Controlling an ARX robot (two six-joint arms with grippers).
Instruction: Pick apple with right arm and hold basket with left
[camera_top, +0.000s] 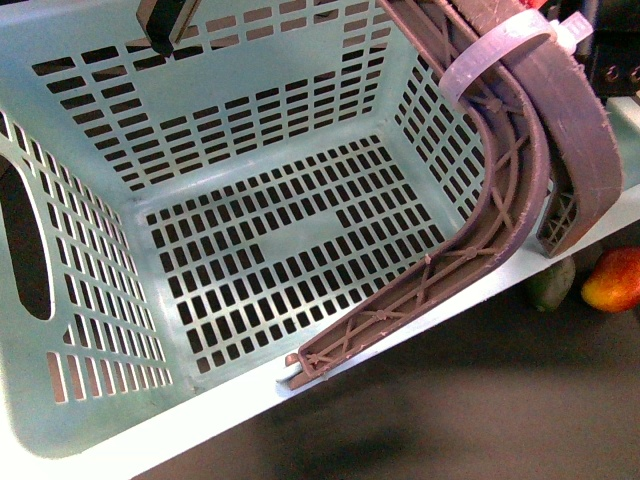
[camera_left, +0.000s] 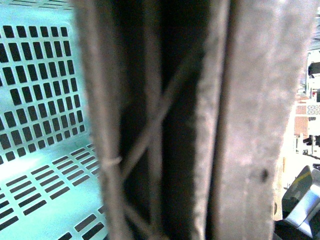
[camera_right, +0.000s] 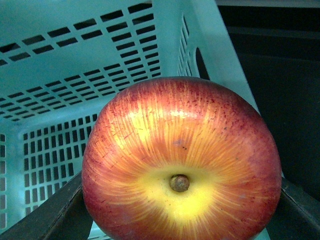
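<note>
1. While the right gripper (camera_right: 175, 225) pinches the apple (camera_right: 180, 160) between its two dark fingers (camera_right: 47, 220), the fruit fills most of the right wrist view. Its stem dimple and yellow patch face the camera.
2. Behind the apple is the inside of the basket (camera_top: 250, 250), pale mint with slotted walls and floor.
3. Seen from the front, the basket sits tilted and takes up most of the frame, with its opening turned toward the camera.
4. Two brown-mauve handles (camera_top: 510, 200) curve up along the basket's right side, pressed side by side. A white zip tie (camera_top: 500, 55) loops around them near the top.
5. From the left wrist, the handles appear very close and blurred, with the mint wall beside them. The left gripper itself is hidden, so its grip cannot be told.
6. Right of the basket, on a dark table (camera_top: 450, 400), a green fruit (camera_top: 552, 283) lies just beside a red-orange fruit (camera_top: 612, 280).
7. A dark shape (camera_top: 165, 22) at the far left edge is the hand-hole in the basket's wall.
</note>
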